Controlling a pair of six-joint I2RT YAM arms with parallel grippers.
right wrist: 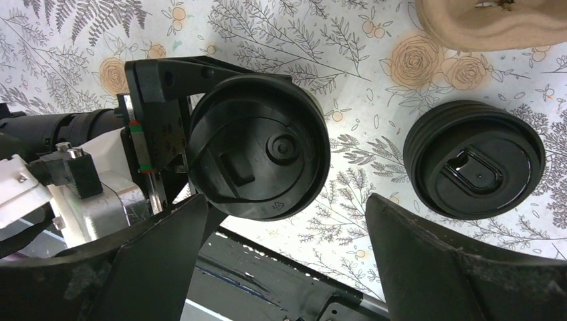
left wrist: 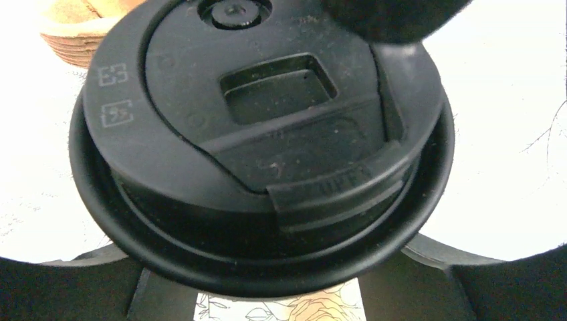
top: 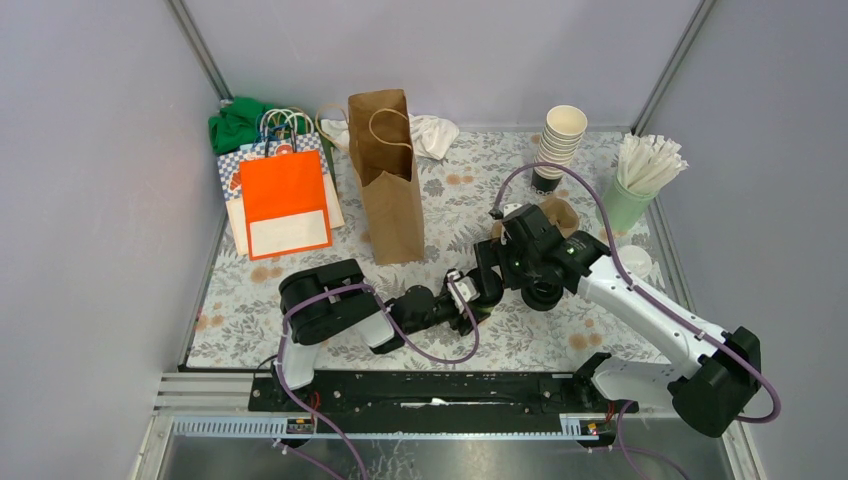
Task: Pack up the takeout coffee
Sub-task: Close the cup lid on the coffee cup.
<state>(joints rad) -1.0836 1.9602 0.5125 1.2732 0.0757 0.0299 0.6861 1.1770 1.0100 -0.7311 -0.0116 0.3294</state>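
Underneath everything, a flower-printed surface (top: 470,190). Toward the back left, upright, a tall brown paper bag (top: 385,185), mouth open or pinched: impossible to tell from above. Beside it, lying flat, an orange-and-white paper bag (top: 286,205); at the back right, a stack of cream paper cups (top: 560,140). Nearer the middle, a tan moulded-pulp tray (right wrist: 488,23), only partly in view. Then the coffee itself: one small takeout cup with a round black plastic lid (right wrist: 257,157), clamped from both sides by the left fingers (left wrist: 60,294) toward the near middle of the surface, lid on top, cup body hidden beneath it. Just beside it, a stack of spare black lids, standing free, touched by nothing. Above the pair, the right fingers (right wrist: 428,261), spread wide and holding nothing. Judging by that: lidding apparently still under way, packing not yet begun, the cup well apart from the bag. Next, probably: bring the right fingers to the clamped cup's lid and press it on. Keep it level against leaks at the lid; later, at the bag, steer clear of the soft paper rim, easily folded by a stray touch; perhaps use the free right fingers to steady the bag.
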